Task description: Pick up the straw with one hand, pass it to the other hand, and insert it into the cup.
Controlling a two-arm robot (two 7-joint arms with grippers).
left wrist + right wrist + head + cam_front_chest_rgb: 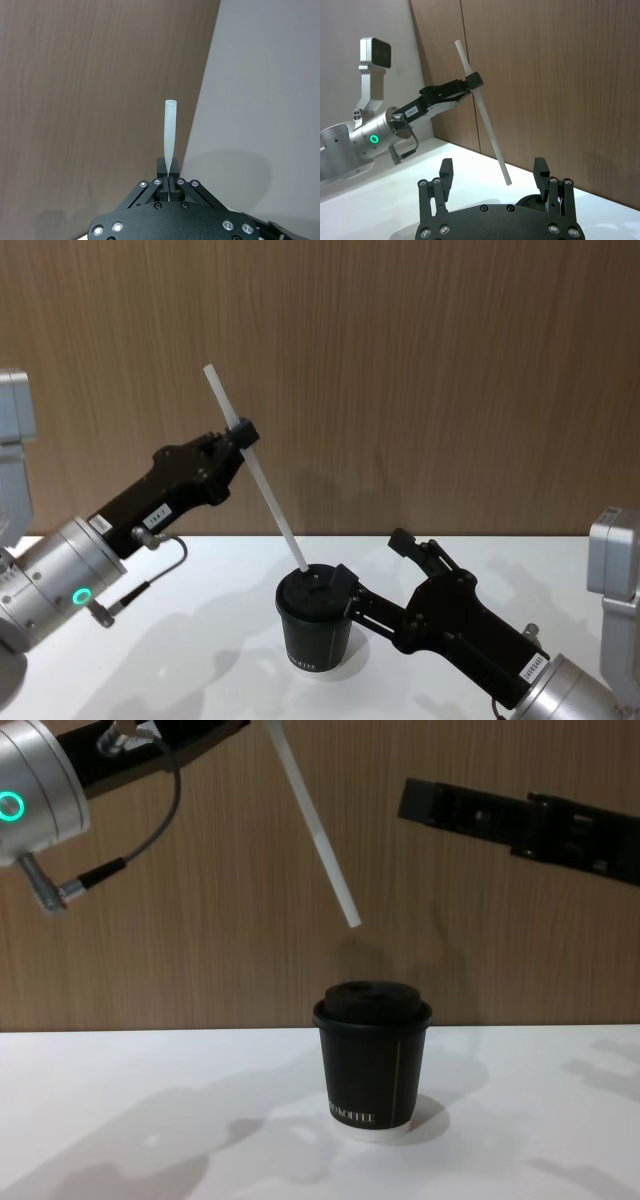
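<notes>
Head view, left gripper [243, 432]: raised at left on a silver wrist, fingers pressed together on the straw, pinching it about a third of the way down from its top end.
Head view, straw [262, 480]: white, tilted, top end up and to the left, lower end overlapping the cup's lid [310, 592] from this angle.
Head view, cup [315, 625]: black, domed lid on, upright on white table [200, 660] near the middle, wood-panel wall [450, 360] behind.
Head view, right gripper [372, 560]: reaches in from lower right, fingers spread, holding nothing, one fingertip overlapping the lid's edge as seen from above.
Left wrist view, straw: stands straight out from the closed fingertips, open end towards the wall.
Left wrist view, fingers: clamped flat on the tube, no gap showing beside it.
Right wrist view, right gripper: two fingers wide apart, nothing between the pads, dark top of the cup low between them.
Right wrist view, left gripper: farther off with green ring light [373, 139] glowing on its wrist, gripping the slanted straw.
Chest view, straw: lower end hangs in the air above the lid, apart from it, not inserted.
Chest view, cup: upright, white lettering low on its side, white base rim on the table.
Chest view, right gripper: high at right in the picture, apart from the straw.
</notes>
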